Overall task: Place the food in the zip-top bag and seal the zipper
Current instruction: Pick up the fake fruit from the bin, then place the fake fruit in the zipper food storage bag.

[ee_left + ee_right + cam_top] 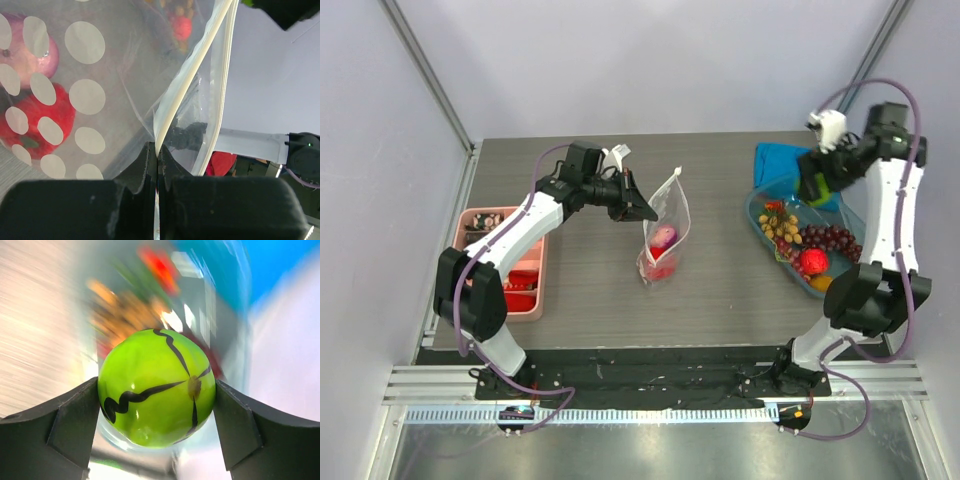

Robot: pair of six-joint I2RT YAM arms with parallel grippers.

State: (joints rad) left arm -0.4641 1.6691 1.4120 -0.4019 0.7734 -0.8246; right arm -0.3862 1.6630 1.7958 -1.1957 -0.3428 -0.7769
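Right gripper [156,392] clamps green fruit [150,375]; left gripper [157,162] pinches zipper [200,65].

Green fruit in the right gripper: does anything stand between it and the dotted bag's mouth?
Nothing visible does. Only the basin's left part and table lie below, between the green fruit and the bag. The left gripper pinches one zipper lip from the bag's left side, off that path.
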